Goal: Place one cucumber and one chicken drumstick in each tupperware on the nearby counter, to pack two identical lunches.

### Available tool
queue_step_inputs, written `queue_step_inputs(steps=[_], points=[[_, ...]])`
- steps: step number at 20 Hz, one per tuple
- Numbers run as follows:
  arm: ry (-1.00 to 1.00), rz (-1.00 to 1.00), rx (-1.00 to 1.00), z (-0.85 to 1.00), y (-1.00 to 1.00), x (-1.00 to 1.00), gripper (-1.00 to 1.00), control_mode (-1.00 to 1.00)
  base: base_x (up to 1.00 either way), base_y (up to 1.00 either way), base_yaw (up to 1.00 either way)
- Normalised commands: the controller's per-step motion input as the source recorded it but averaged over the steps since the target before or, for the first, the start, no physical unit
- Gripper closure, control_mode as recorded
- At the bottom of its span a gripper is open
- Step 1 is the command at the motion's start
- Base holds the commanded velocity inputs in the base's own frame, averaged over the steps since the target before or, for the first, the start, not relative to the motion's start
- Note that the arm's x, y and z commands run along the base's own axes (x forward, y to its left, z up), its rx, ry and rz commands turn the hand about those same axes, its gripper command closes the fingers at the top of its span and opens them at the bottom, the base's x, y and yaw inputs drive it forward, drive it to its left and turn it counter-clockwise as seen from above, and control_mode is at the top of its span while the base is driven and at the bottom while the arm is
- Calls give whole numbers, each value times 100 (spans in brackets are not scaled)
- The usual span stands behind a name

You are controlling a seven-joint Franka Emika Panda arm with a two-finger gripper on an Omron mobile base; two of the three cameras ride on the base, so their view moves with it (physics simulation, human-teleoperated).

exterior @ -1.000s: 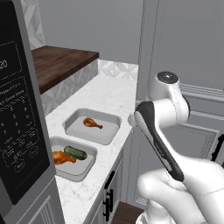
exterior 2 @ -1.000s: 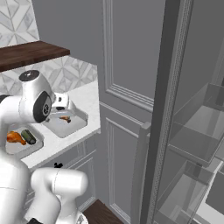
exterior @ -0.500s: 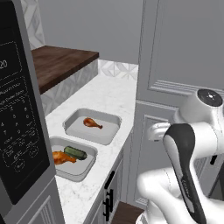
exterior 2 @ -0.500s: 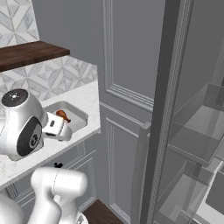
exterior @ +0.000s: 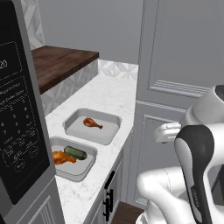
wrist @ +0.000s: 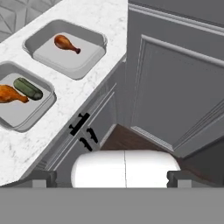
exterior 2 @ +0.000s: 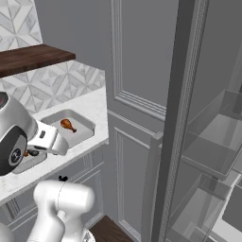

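Marble counter (exterior: 109,94) carries two tubs side by side. Near tub (exterior: 85,166) holds a drumstick (exterior: 62,157) and a cucumber (exterior: 75,152), touching. Far tub (exterior: 74,121) holds one drumstick (exterior: 92,124). Right of them, off the counter, gripper (wrist: 107,178) hangs with jaws wide, empty.

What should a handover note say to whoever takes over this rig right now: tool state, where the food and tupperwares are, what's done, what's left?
Tool: open, holding nothing, off the counter edge over the floor.
Near tupperware: one cucumber and one drumstick inside. Done.
Far tupperware: one drumstick, no cucumber.
Both tupperwares sit side by side on the white counter.
Left: fetch a second cucumber and put it in the far tupperware.
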Motion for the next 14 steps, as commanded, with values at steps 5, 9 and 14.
queue_step_inputs(steps=[5,9,14], points=[[0,0,0,0,0,0,-100,100,-44,6,0],[0,0,0,0,0,0,-100,100,-100,27,0],[0,0,0,0,0,0,-100,100,-100,9,-1]])
